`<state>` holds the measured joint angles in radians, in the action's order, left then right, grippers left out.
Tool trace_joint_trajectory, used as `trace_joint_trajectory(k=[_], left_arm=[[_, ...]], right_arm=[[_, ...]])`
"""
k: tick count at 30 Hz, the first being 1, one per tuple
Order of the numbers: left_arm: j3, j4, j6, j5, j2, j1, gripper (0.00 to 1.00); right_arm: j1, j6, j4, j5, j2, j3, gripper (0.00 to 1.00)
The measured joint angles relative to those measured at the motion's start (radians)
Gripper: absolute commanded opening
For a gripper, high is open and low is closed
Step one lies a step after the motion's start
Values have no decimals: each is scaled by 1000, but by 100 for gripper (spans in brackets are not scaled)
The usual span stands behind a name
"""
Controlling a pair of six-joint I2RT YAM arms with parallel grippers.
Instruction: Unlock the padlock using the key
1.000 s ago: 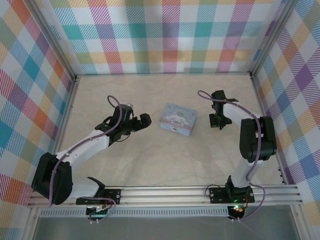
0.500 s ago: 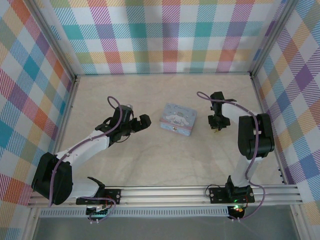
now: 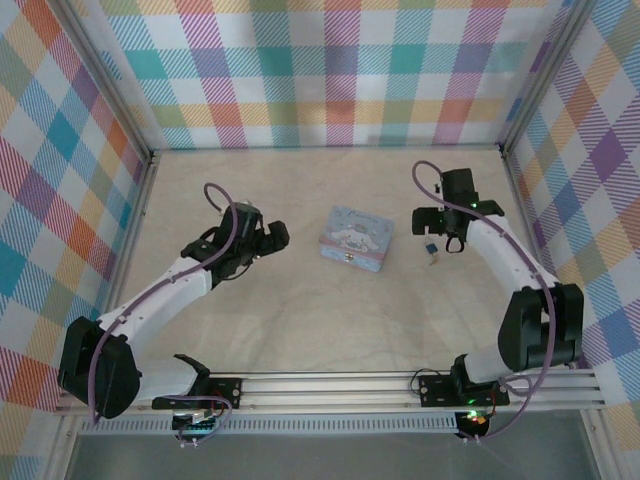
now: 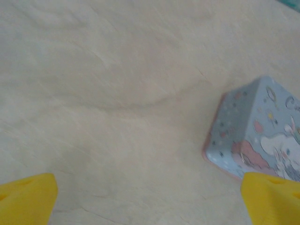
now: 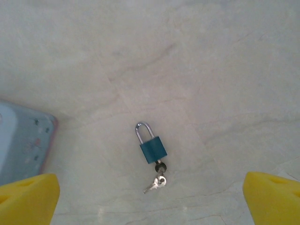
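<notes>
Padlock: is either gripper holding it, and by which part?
Neither. The padlock lies free on the table, key at its base, under the open right gripper; the left gripper is open, empty.

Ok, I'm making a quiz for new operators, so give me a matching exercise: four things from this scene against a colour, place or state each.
1 padlock
2 tin
3 left tool
4 right tool

a pale blue, white cartoon dog
b teal body, silver shackle, lying flat
c open, above the padlock
d open, left of the tin

Pairs: 1-b, 2-a, 3-d, 4-c
</notes>
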<state>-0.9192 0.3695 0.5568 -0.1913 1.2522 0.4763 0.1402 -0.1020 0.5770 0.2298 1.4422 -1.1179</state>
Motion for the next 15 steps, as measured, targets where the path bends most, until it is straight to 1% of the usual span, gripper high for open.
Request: trace_joint_trajectory(k=[2, 4, 6, 8, 11, 13, 15], left_arm=[[-8, 3, -46, -70, -18, -13, 100], [-4, -4, -103, -140, -38, -30, 100], [27, -51, -171, -223, -64, -48, 100], [97, -140, -244, -285, -95, -77, 100], [206, -253, -303, -312, -95, -179, 100], [255, -319, -316, -314, -57, -248, 100], [288, -385, -332, -320, 4, -289, 100]], right_arm=[[-7, -33, -48, 6, -33, 37, 100], [-21, -66, -131, 22, -79, 110, 100], [-37, -80, -236, 41, -148, 222, 100], [-49, -81, -352, 69, -227, 351, 100], [-57, -64, -542, 113, -275, 504, 100], [-57, -51, -647, 135, -260, 571, 100], [-57, -42, -738, 152, -225, 614, 100]])
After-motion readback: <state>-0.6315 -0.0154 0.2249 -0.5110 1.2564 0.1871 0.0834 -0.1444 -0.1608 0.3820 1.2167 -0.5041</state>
